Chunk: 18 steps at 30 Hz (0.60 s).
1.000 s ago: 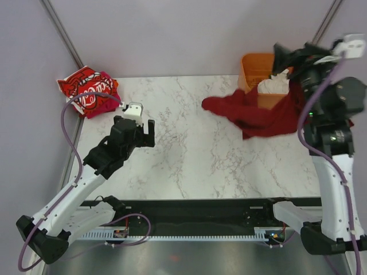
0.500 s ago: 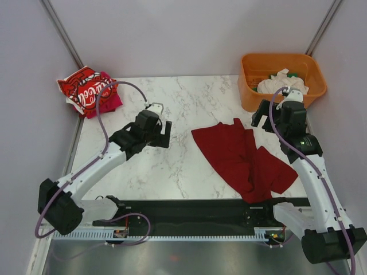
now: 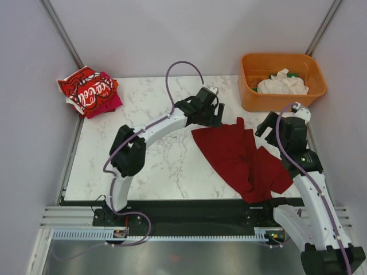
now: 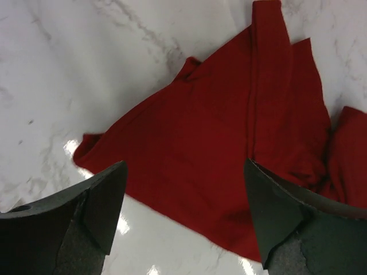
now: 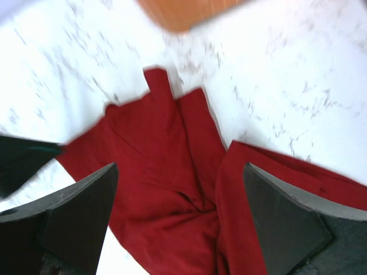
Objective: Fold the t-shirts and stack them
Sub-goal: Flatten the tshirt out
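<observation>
Sprawling dark red t-shirt [image 3: 241,157], edges cut off in wrist views; left hand [image 3: 215,118] and right hand [image 3: 266,126] wide, empty.

**Matt cloth on a glossy top**

The dark red t-shirt [image 4: 218,149] is soft, matt cloth, creased and rumpled. The table [image 4: 86,69] has a smooth, glossy marble-look surface that catches bright glare. The orange tub [image 3: 252,94] looks like smooth plastic. The fingers [image 4: 100,200] of the left gripper [image 4: 184,165] are matt black and faintly grainy.
</observation>
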Available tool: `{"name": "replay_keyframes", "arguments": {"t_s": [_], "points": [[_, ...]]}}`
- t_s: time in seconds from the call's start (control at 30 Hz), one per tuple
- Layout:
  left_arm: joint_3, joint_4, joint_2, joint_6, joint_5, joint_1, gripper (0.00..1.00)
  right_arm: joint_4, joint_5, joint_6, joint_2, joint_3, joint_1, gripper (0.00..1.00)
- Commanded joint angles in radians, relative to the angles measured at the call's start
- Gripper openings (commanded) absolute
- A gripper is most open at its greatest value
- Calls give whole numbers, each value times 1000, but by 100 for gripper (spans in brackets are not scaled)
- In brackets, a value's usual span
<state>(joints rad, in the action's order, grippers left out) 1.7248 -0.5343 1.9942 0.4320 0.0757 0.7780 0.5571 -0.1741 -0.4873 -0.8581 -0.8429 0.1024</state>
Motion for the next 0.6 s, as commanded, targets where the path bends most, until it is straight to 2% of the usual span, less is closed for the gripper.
{"name": "replay_keyframes", "arguments": {"t_s": [0.0, 0.2, 0.3, 0.43, 0.57], "points": [[195, 20, 176, 71, -105, 18, 88, -26, -87, -60, 91, -93, -9, 98], [456, 83, 385, 45, -218, 49, 88, -23, 11, -69, 74, -171, -12, 98], [556, 106, 472, 50, -232, 49, 91, -23, 48, -62, 70, -167, -12, 98], [590, 186, 532, 50, -270, 46, 98, -22, 62, -33, 83, -147, -12, 98], [622, 223, 581, 73, -269, 44, 100, -19, 88, -31, 94, -140, -12, 98]]}}
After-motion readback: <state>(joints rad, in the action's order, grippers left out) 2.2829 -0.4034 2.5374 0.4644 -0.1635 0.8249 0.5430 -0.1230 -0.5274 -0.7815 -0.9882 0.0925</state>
